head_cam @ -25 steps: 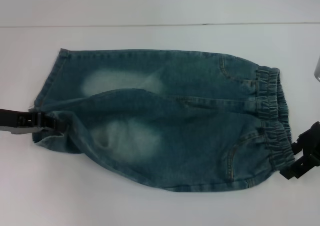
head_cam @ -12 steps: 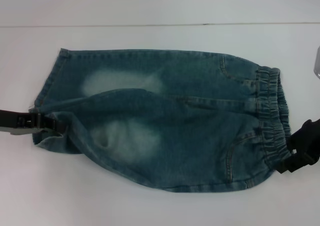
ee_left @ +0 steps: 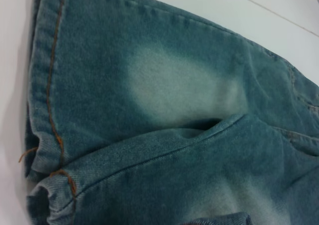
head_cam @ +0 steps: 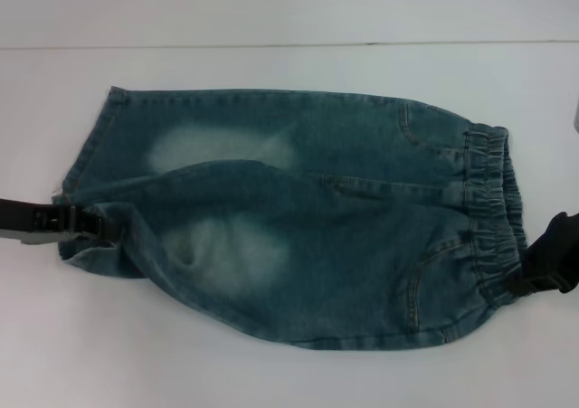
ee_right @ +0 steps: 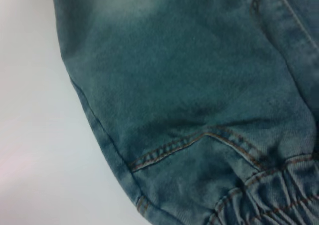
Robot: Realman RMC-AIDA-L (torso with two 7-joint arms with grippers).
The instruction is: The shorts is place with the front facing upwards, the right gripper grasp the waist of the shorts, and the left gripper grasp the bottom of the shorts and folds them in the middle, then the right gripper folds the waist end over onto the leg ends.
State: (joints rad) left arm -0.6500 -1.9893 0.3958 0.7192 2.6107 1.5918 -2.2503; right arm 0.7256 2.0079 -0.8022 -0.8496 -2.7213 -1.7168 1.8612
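Blue denim shorts (head_cam: 298, 218) lie flat on the white table, front up. The elastic waist (head_cam: 488, 200) is to the right and the leg ends (head_cam: 90, 146) to the left. My left gripper (head_cam: 95, 224) comes in from the left edge and is shut on the nearer leg's hem, where the cloth puckers. My right gripper (head_cam: 525, 281) sits at the near corner of the waist, touching its edge. The left wrist view shows both leg hems (ee_left: 50, 85) close up. In the right wrist view I see the pocket seam and gathered waistband (ee_right: 269, 195).
The white table (head_cam: 271, 372) surrounds the shorts on all sides. A thin seam line (head_cam: 271, 45) crosses it beyond the shorts. A pale object (head_cam: 575, 118) peeks in at the right edge.
My right gripper has moved left and in, from just off the waist corner to against the waistband. The left gripper and the shorts have stayed put.
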